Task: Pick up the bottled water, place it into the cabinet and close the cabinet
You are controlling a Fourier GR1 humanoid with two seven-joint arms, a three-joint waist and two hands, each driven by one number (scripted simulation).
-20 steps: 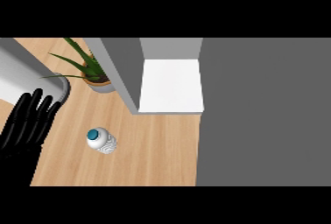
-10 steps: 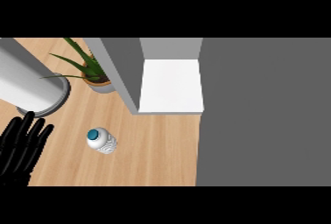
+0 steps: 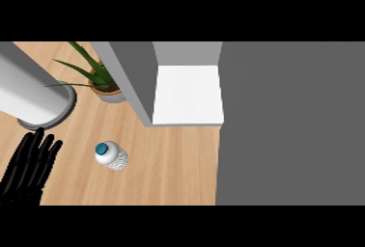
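Now, far left: left hand low on the counter, fingers straight & slightly spread, holding nothing. Just to its right, bottled water stands apart from it. Potted plant behind; open cabinet w/ white shelf further right.

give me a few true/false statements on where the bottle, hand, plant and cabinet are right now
1. The bottle stands on the wooden counter, teal cap up. True.
2. The left hand is curled round the bottle. False: its fingers are straight and it is apart from the bottle, to the left of it.
3. The plant sits left of the cabinet. True.
4. The bottle is already inside the cabinet. False: the white shelf holds nothing visible.
5. The right hand is beside the bottle. False: no right hand shows.
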